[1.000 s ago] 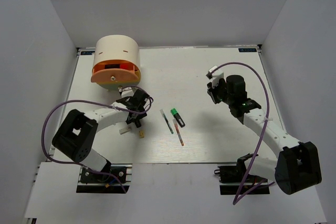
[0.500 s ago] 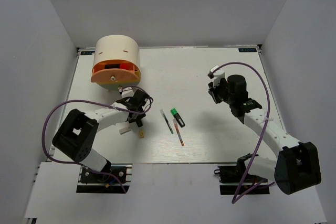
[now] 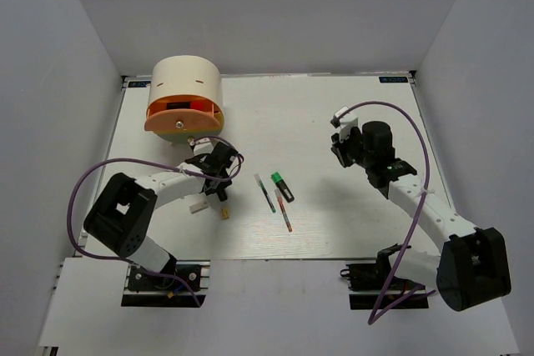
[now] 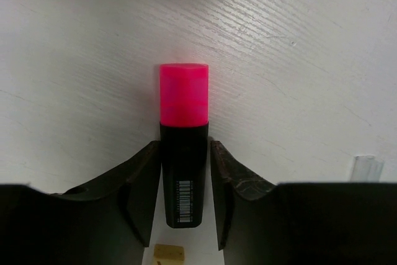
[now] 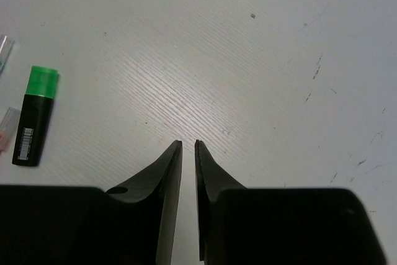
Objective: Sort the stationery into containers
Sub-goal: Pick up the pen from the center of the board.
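My left gripper (image 4: 185,153) is closing on the black body of the pink-ended highlighter (image 4: 183,94), whose pink end points away from me just above the table. In the top view this gripper (image 3: 219,187) is below the cream drum (image 3: 187,79) with its orange tray (image 3: 182,121). A tan block (image 3: 224,213) lies just under the gripper and shows in the left wrist view (image 4: 169,254). The green-ended highlighter (image 3: 282,186) and two thin pens (image 3: 264,193) (image 3: 284,211) lie mid-table. My right gripper (image 5: 188,144) is shut and empty over bare table, right of the green highlighter (image 5: 34,116).
A pale grey block (image 3: 197,206) lies left of the tan block. A clear piece (image 4: 366,167) shows at the right edge of the left wrist view. White walls enclose the table on three sides. The orange-ended highlighter is not in view.
Almost nothing differs. The left gripper at the pink highlighter has shifted very slightly, and the right arm has edged slightly to the right.
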Tool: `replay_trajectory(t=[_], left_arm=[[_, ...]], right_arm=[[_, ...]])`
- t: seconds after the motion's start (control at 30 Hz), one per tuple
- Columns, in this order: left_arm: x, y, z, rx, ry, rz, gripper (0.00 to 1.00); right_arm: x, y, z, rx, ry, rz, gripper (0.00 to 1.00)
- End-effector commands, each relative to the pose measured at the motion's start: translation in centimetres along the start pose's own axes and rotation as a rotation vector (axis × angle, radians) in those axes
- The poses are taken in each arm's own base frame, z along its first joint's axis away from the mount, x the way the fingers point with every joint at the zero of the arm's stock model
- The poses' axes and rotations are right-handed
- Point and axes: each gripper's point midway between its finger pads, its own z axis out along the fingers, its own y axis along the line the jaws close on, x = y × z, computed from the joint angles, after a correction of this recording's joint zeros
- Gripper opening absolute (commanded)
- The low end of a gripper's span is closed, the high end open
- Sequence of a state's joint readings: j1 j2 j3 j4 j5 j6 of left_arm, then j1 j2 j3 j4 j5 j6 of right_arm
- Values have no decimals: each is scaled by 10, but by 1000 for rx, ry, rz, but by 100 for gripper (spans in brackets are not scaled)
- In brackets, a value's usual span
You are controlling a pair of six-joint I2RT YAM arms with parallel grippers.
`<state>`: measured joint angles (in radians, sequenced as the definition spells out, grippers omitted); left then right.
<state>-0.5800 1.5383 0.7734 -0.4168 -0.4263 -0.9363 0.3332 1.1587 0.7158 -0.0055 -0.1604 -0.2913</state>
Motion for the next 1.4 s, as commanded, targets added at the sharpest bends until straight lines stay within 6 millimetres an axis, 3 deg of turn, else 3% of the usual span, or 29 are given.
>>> replay_trajectory(t=[0.0,0.4,0.43,0.57,0.6,0.7,0.8,0.83,0.87,0.97,1.0,1.07,1.1,1.17,1.37], left_arm=[[33,21,8,-77,115,61,47],[49,28,8,-111,166,142,44],[47,25,8,-103,161,148,34],[43,6,-1,-29,155,170,12],[33,-6,-10,26,130,173,9],[26,-30,-30,158,109,195,4],[13,-60,-62,338,69,199,4],[18,-67,-72,405,81,234,3],[8,-81,-89,496,47,232,3],[3,-101,-122,661,31,279,3],[-12,-111,-142,720,-14,261,3],[-32,-120,-160,747,-70,249,3],[-56,-128,-181,764,-127,225,3],[-100,-133,-204,750,-239,146,3],[-196,-131,-234,627,-503,-130,2]], right_arm=[[-9,-1,-6,6,-45,5,20],[-6,1,-8,4,-54,18,20],[-7,1,-8,2,-57,16,20],[-9,0,-9,1,-60,12,20],[-7,1,-8,0,-55,11,20],[-5,3,-9,-7,-57,3,20],[-6,3,-9,-9,-63,5,20],[-6,4,-9,-12,-64,6,20],[-7,4,-9,-12,-69,5,20],[-6,5,-9,-15,-68,7,20],[-5,5,-9,-18,-66,9,20],[-4,5,-8,-18,-63,6,20],[-5,6,-8,-20,-67,3,20],[-3,7,-8,-23,-64,2,20],[-3,9,-8,-41,-72,-9,20]])
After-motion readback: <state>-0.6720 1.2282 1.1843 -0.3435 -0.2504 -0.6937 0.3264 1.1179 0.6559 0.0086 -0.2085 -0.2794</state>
